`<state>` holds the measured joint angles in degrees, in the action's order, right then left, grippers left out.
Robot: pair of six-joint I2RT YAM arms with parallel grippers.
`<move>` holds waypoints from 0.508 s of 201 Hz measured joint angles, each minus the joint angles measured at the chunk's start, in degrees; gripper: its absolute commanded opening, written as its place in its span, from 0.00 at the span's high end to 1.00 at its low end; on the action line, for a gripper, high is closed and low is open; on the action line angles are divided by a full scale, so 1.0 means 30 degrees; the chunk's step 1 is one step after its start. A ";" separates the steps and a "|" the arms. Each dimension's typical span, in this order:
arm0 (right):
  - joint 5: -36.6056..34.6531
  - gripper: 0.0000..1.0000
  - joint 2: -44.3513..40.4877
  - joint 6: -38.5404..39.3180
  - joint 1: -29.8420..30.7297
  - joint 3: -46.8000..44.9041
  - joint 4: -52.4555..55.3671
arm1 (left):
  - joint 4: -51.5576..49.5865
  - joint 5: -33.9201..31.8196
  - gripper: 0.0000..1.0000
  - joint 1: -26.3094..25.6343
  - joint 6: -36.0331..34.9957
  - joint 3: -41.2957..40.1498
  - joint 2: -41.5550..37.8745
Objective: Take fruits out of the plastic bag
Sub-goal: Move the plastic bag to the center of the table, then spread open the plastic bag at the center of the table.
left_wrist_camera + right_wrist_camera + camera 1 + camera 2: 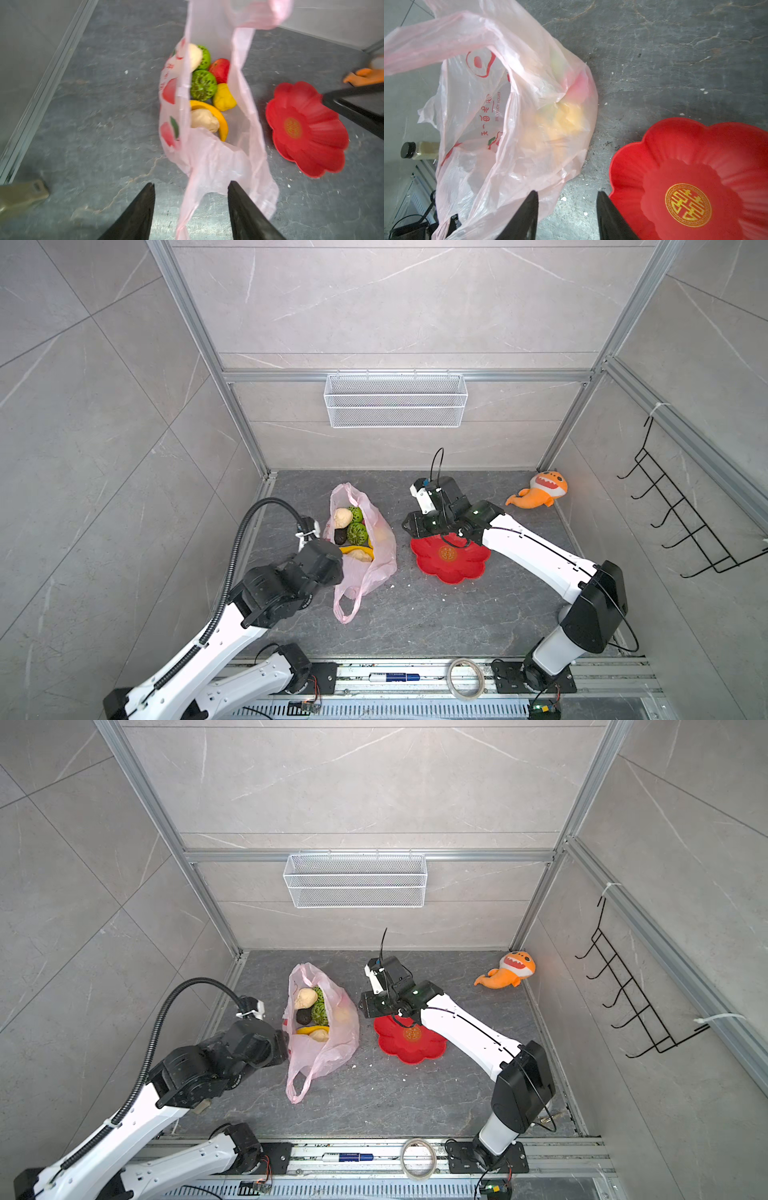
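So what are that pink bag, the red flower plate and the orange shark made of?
The pink bag looks like thin plastic film: translucent, crinkled, glossy along its folds. The red flower plate seems to be moulded hard plastic: smooth, ribbed, slightly shiny. The orange shark looks like plush fabric, matte and soft-edged, though it is too small to be sure.

I've got my two top views looking steeply down on the whole tabletop [436, 614]; both wrist cameras sit close, sharing the plastic bag [207, 162] and red plate [643, 166].

Fruits [356, 533] lie in the plastic bag [384, 549]; red plate [440, 574] just beside.
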<state>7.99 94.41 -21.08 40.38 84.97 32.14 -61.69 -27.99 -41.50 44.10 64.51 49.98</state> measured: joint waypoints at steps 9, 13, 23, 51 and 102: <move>-0.0007 0.55 0.0007 0.0073 0.0277 0.0219 0.0124 | 0.0226 0.0765 0.42 0.1756 -0.0554 -0.0481 -0.0080; -0.0007 0.56 0.0007 0.0109 0.0415 0.0393 0.0204 | 0.0350 0.1122 0.42 0.2368 -0.0772 -0.0685 -0.0036; -0.0015 0.56 0.0044 0.0175 0.0729 0.0903 0.0372 | 0.0845 0.2055 0.42 0.3818 -0.1370 -0.1180 0.0291; -0.0007 0.56 0.0546 0.0459 0.1632 0.2900 0.0393 | 0.3009 0.4495 0.41 0.6047 -0.2856 -0.1749 0.2433; 0.0073 0.57 0.2550 0.0474 0.2565 0.4809 0.0357 | 0.6841 0.7031 0.42 0.7104 -0.4437 -0.1552 0.5508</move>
<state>8.21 102.06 -19.66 48.07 99.39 33.21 -41.17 -6.90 -20.18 30.79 59.86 66.50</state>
